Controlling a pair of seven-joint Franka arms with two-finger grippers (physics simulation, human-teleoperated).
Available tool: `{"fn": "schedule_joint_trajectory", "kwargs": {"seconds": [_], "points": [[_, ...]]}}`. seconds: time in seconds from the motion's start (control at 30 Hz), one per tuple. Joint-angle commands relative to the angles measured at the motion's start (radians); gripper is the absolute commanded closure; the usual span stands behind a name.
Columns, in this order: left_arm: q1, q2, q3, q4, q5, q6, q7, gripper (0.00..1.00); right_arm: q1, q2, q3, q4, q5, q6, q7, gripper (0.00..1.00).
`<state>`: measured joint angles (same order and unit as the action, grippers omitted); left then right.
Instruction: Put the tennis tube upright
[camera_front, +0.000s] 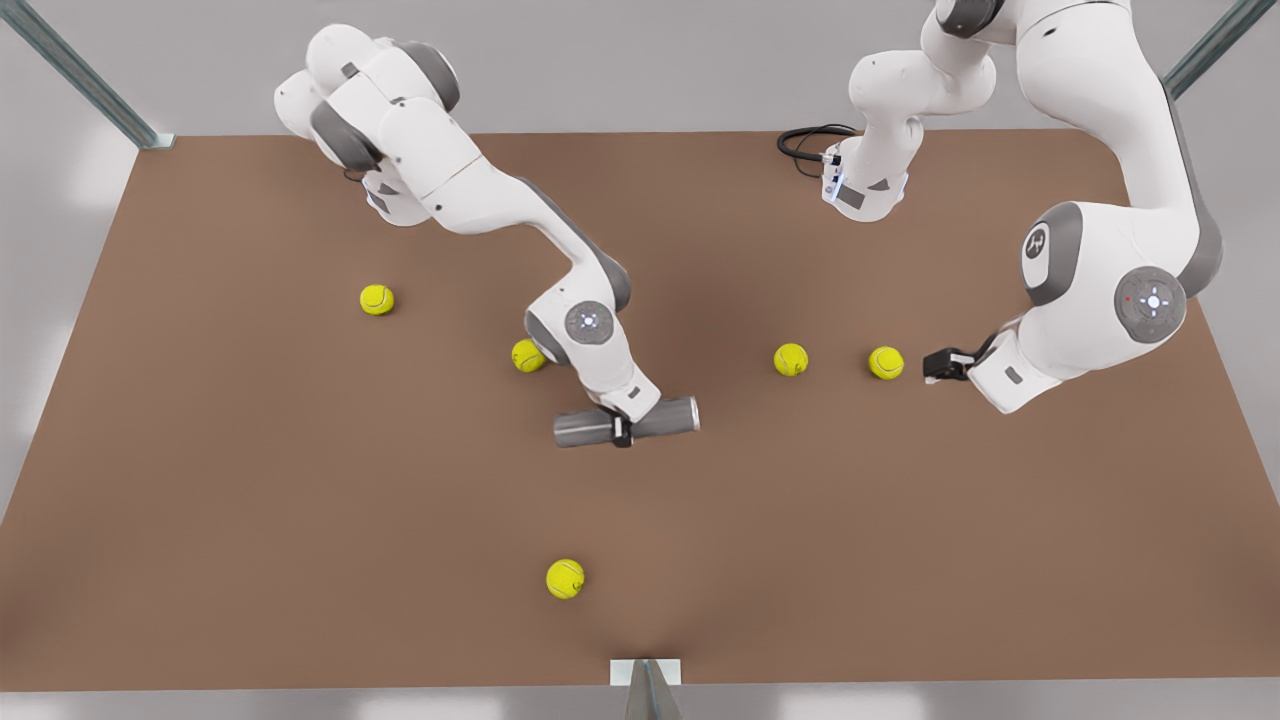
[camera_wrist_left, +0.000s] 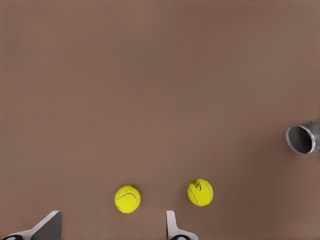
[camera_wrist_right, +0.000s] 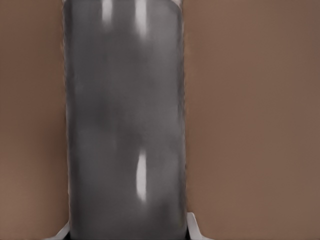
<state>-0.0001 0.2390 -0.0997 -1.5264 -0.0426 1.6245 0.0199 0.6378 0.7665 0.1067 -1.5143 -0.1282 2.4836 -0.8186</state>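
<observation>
The brown table (camera_front: 300, 520) carries everything, and two white Franka arms reach over it from its far edge. The arm on the front view's left bends down to the middle of the table, where the right gripper (camera_front: 622, 432) pinches the tennis tube (camera_front: 627, 421) around its mid-length, one finger (camera_wrist_right: 196, 227) on each side of the grey wall. The tube lies on its side near the table's centre, roughly parallel to the near edge, its open silvery rim toward the front view's right. The arm on the front view's right waits near the right-hand edge; the left gripper (camera_front: 938, 365) hangs over the table with its fingers (camera_wrist_left: 171, 225) spread apart, holding nothing. Five yellow tennis balls lie scattered: two (camera_front: 790, 359) (camera_front: 886, 362) between the tube and the left gripper, one (camera_front: 527, 355) beside the right arm's wrist, one (camera_front: 377, 299) toward the far left corner, and one (camera_front: 565, 578) near the middle of the near edge.
</observation>
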Motion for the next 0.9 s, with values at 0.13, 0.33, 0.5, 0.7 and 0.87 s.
{"fn": "schedule_joint_trajectory", "kwargs": {"seconds": [0.13,0.33,0.5,0.7,0.87], "points": [[0.0,0.005,0.0,0.0,-0.003,0.0,0.0,0.01,0.071,0.047,-0.064,0.034,0.035,0.003,0.012,0.24],[0.0,0.003,0.0,0.0,-0.003,0.0,0.0,0.01,0.079,0.045,-0.064,0.034,0.048,0.001,0.027,0.0],[-0.008,0.003,-0.002,-0.001,-0.011,-0.009,0.0,0.0,0.019,-0.148,-0.058,-0.046,0.084,-0.094,0.067,0.0],[0.104,0.079,-0.034,-0.012,-0.643,-0.054,0.028,0.01,-0.437,-0.513,-0.055,-0.072,0.104,-0.522,0.409,0.0],[0.011,0.207,-0.106,-0.051,-0.645,0.244,0.029,0.01,-0.589,-0.648,-0.176,-0.017,0.094,-0.816,0.601,0.0]]}}
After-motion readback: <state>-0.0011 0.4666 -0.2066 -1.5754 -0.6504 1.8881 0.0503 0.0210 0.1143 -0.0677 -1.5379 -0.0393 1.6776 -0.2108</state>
